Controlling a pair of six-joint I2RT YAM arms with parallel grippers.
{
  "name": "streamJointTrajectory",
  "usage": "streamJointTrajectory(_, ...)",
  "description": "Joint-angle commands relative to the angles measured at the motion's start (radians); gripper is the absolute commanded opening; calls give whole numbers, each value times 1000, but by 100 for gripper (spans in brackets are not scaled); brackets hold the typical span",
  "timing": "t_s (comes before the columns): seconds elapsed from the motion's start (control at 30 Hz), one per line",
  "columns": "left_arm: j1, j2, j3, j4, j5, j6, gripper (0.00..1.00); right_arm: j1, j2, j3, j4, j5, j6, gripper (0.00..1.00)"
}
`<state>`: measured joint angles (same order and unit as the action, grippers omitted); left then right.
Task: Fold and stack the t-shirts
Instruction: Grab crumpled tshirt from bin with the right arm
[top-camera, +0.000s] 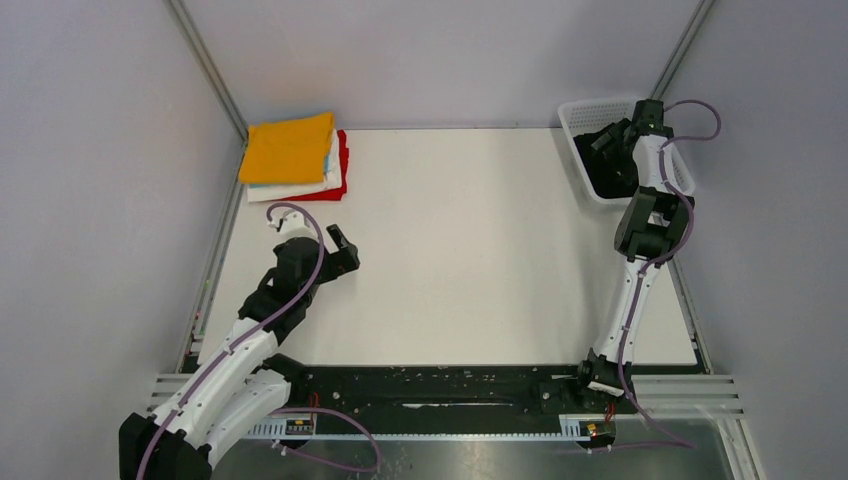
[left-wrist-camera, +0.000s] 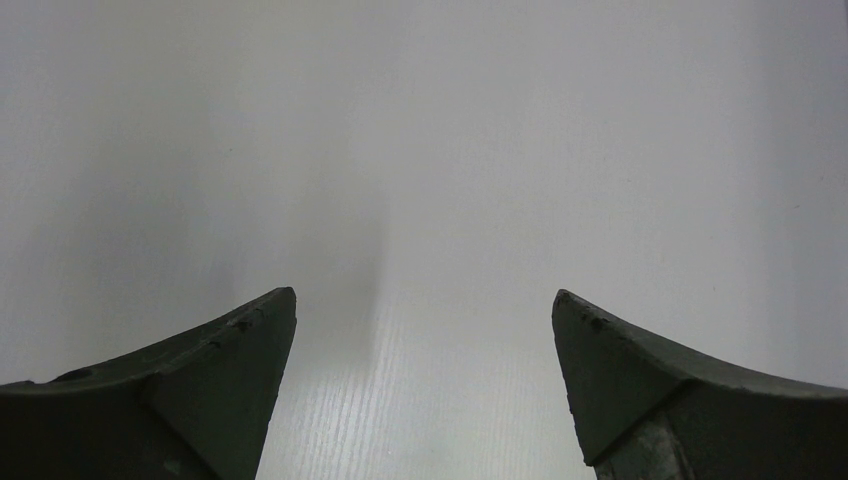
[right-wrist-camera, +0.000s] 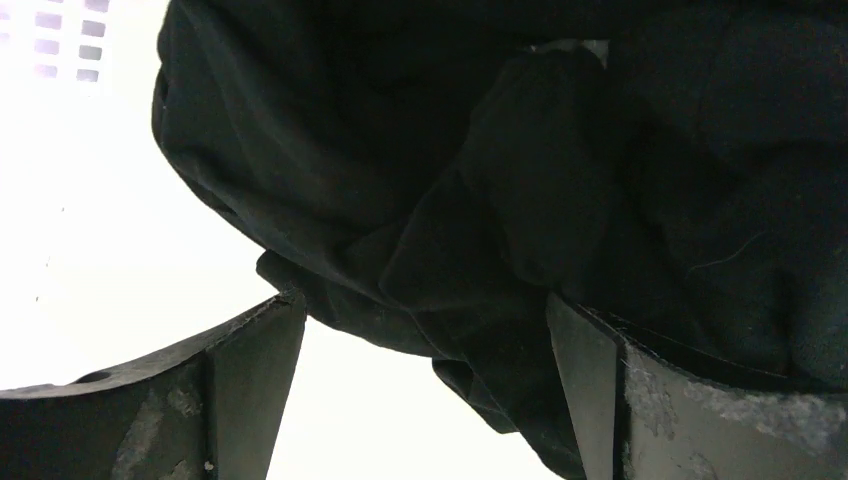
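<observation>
T-shirts (top-camera: 290, 148): counted four folded ones in a stack (top-camera: 300, 185) at the far left corner of the bench (top-camera: 470, 260), orange-yellow on top, then light blue, white and red edges showing below. Found the black t-shirt (right-wrist-camera: 480, 200) crumpled inside the white mesh basket (top-camera: 590, 108) at the far right corner, not yet lifted out. Judged the task mostly done, with one shirt left to pull out, spread, fold and add to the stack. Saw the right fingers (right-wrist-camera: 250, 370) spread wide down in the basket, set around a bunched fold of black cloth but not closed on it. Saw the left fingers (left-wrist-camera: 220, 370) spread wide too, holding nothing, poised over bare bench a little nearer than the stack. Noted plenty of open bench between stack and basket for laying the shirt flat. Marked the tight spots: basket walls close around the right fingers, side wall just beyond the basket, frame post beside the stack.
</observation>
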<state>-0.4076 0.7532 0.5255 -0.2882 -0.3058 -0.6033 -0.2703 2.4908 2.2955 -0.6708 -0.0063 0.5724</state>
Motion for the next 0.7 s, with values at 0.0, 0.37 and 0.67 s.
streamJointTrajectory(0.0,0,3,4,51,-33,4,99,15,-10,-28,-67,1,105,99)
streamJointTrajectory(0.37,0,-22,-5,43,-60,3,99,44,69,79,-128,-46,-16,83)
streamJointTrajectory(0.67,0,6,9,31,-67,5,99,46,93,84,-72,-160,-131,30)
